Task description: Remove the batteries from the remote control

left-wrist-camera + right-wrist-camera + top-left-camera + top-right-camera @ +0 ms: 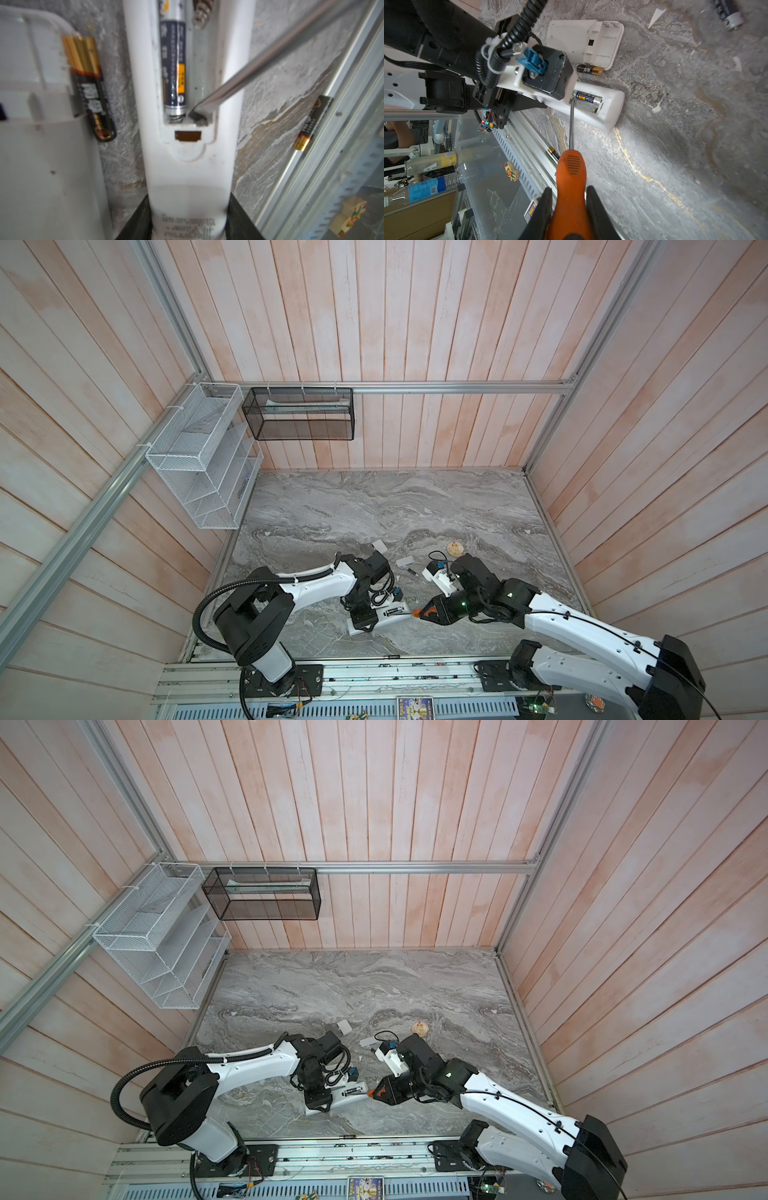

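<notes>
In both top views the slim white remote control (401, 616) is seen lying on the marble table (374, 510). It is clamped at one end by the half-closed left gripper (365, 619). The right gripper (430, 612) is closed tightly on the orange-handled screwdriver (417, 612).

In the left wrist view one battery (173, 68) is shown in the open compartment, with its long axis along the remote's length. Its flat end is pressed on the spring (176, 119) toward the gripper side. The neighbour slot is empty, and the screwdriver tip is placed there, just beside that end.

In the right wrist view a loose battery (589, 70) is found on the table beside a wider white remote (583, 41).

It is judged that the tip should be slid sideways under the cell's end and levered up slowly. The remote should be pinned firmly, so that the spring is not bent.
</notes>
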